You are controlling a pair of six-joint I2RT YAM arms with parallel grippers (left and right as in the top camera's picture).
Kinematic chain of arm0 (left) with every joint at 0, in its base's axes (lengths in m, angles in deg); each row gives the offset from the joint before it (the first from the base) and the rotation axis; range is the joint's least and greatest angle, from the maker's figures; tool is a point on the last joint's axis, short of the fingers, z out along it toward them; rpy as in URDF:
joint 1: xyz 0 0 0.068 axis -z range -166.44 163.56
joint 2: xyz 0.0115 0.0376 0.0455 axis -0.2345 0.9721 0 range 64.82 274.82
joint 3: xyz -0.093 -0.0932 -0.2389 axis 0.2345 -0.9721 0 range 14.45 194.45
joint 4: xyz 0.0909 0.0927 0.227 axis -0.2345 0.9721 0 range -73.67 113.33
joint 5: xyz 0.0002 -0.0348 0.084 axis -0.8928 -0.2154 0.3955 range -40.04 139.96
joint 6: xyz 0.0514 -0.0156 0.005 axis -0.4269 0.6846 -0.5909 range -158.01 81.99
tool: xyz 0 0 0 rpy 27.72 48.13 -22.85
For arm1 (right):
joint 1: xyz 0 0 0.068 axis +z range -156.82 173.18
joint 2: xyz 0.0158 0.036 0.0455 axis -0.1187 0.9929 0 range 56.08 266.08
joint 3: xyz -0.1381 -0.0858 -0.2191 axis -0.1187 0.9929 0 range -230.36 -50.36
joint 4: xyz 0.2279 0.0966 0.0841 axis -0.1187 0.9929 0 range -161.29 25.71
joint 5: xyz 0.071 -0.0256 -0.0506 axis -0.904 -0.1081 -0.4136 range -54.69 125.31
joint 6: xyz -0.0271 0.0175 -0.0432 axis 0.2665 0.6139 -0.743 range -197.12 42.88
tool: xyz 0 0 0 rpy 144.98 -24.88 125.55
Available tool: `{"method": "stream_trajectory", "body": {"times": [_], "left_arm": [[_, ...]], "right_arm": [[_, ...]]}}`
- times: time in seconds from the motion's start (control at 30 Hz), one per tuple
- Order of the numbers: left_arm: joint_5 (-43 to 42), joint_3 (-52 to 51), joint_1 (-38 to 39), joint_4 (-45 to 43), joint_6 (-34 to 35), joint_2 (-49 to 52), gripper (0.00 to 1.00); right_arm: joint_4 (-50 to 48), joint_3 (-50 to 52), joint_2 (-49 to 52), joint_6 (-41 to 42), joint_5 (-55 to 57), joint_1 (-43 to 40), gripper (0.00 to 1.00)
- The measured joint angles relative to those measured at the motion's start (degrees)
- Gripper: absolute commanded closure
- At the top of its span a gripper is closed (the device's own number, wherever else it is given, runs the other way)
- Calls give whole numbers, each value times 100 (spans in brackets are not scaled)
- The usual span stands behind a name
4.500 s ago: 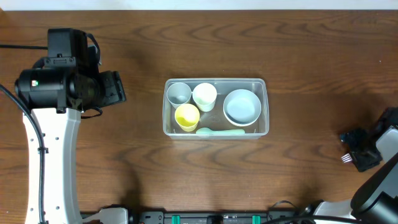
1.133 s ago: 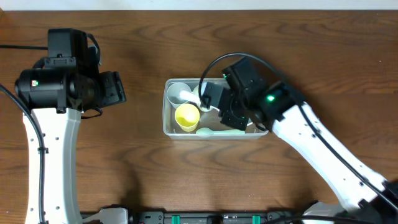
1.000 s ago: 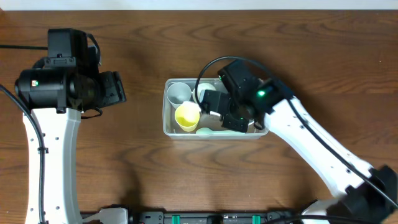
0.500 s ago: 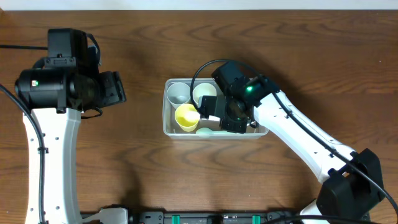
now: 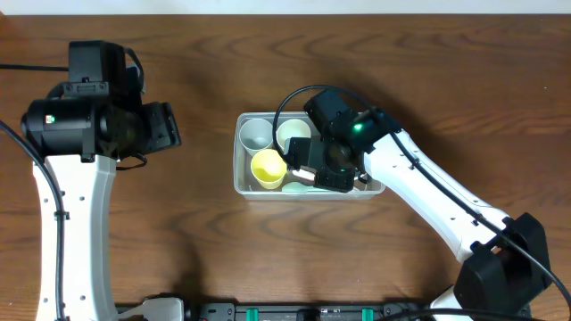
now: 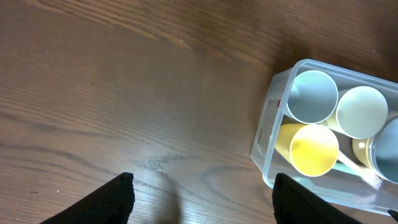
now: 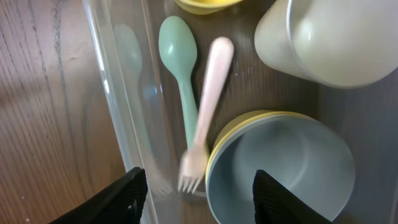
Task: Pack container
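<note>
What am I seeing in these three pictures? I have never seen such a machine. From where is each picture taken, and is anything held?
This is a robot: a left arm and a right arm at a wooden table. One picture looks down from above. The other two come from a camera on each wrist, so the dark shapes at their bottom edge are that arm's own fingers. A clear container holds a pale blue cup, a cream cup, a yellow cup, a bowl, a green spoon and a pink fork. The right gripper hangs open over it and holds nothing. The left gripper is open too, over bare wood beside it.
</note>
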State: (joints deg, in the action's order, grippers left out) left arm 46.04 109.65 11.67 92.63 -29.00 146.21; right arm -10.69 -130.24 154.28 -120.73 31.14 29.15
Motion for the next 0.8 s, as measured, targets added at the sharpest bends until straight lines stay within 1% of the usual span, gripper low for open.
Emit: {"method": "stream_trajectory", "body": {"times": [0.13,0.2,0.3,0.4,0.43,0.5,0.57,0.6,0.7,0.8], "left_arm": [[-2,0,0,0,0,0,28],[-2,0,0,0,0,0,28],[-2,0,0,0,0,0,28],[0,0,0,0,0,0,28],[-2,0,0,-2,0,0,24],[0,0,0,-13,-15,0,19],[-2,0,0,-48,-48,0,13],[0,-2,0,-79,-98,0,11],[-2,-4,0,-175,-188,0,6],[-4,-4,20,-282,-284,2,1]], "right_arm": [[-4,0,0,0,2,0,44],[-15,0,0,-13,0,0,48],[-125,0,0,50,4,0,46],[-555,0,0,409,151,-11,44],[-750,0,-20,636,254,-28,41],[-1132,2,-98,1147,424,-114,20],[-1521,7,-295,1751,546,-308,4],[-1703,9,-446,2094,573,-463,1],[-2052,9,-988,3025,619,-1073,1],[-2114,7,-1491,3869,605,-1808,1]]}}
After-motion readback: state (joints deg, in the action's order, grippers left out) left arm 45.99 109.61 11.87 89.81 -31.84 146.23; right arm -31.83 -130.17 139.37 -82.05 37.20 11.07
